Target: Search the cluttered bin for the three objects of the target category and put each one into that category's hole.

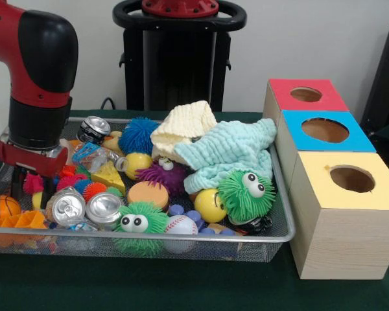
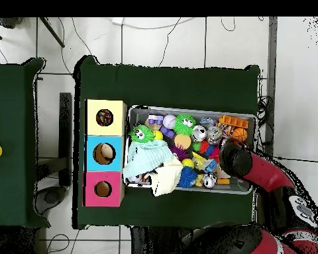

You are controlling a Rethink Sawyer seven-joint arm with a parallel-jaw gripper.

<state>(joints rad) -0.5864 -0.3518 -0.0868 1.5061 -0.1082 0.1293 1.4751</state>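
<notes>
The wire mesh bin [image 1: 282, 234] sits on the green desk [image 1: 149, 285], and everything below is placed against it. The hand [image 1: 27, 184] hangs low over the bin's end farthest from the boxes, down among the toys there; it is released, its fingers apart below the arm's red and black wrist. Just beside the bin's other end stand three wooden boxes in a row, each with a round hole on top: the yellow box [image 1: 347, 214], the blue box [image 1: 324, 133] and the red box [image 1: 305, 96]. Inside the bin, a pale green cloth [image 1: 230, 152] and a cream cloth [image 1: 185, 126] lie heaped toward the boxes' end. Two crushed silver cans [image 1: 84, 207] lie at the front wall, a third can [image 1: 94, 128] at the back wall. A green fuzzy ball with eyes [image 1: 246, 191] rests beside the pale green cloth, a baseball [image 1: 180, 225] at the front wall, and a small basketball [image 1: 1, 207] in the corner beside the hand
</notes>
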